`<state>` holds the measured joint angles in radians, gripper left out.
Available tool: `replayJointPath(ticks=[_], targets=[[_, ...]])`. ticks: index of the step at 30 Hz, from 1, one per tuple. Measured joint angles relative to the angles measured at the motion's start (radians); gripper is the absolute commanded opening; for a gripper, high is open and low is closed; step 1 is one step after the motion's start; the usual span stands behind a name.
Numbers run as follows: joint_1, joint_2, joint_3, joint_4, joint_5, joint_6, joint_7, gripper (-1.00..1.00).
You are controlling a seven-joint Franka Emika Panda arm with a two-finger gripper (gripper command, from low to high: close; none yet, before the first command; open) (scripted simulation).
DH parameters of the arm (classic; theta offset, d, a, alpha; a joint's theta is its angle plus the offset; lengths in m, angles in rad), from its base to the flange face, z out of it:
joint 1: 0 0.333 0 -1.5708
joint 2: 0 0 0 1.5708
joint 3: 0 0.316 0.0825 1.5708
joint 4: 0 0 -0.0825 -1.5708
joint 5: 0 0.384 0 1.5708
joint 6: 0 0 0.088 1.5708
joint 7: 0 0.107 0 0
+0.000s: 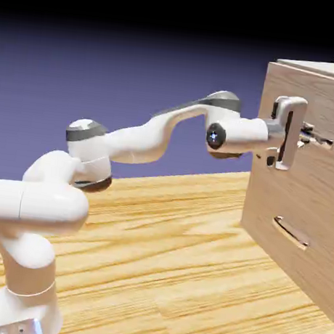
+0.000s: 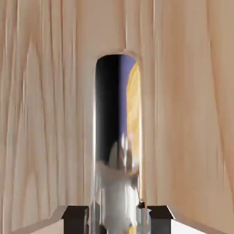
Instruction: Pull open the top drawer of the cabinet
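One cabinet (image 1: 306,186) stands at the bench's (image 1: 172,273) right, with two drawer fronts. The jaws of the single gripper (image 1: 309,135) are clamped on the top drawer's (image 1: 308,106) bar handle (image 2: 116,137). The lower drawer (image 1: 293,243) is flush and untouched. Open bench lies left of the cabinet.

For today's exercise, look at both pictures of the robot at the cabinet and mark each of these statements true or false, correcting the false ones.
1. The hand is closed on the top drawer's handle. True.
2. The hand is at the lower drawer's curved handle. False: nothing touches that handle.
3. The cabinet stands on a wood-grain table. True.
4. The arm reaches in from the exterior view's right. False: it rises at the lower left.
5. In the hand view, the handle is mirror-like metal. True.
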<state>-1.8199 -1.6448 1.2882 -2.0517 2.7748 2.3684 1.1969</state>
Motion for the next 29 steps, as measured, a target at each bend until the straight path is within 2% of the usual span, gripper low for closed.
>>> replayJointPath(ticks=[12,21,22,24,29], targets=[[0.332,-0.044,-0.046,-0.435,-0.073,-0.106,-0.030,-1.00],[0.645,-0.115,-0.116,-0.750,-0.213,-0.117,-0.010,-1.00],[0.649,-0.116,-0.117,-0.754,-0.213,-0.116,-0.010,1.00],[0.649,-0.116,-0.118,-0.755,-0.215,-0.116,-0.009,1.00],[0.830,-0.118,-0.174,-0.870,-0.314,-0.051,-0.020,1.00]])
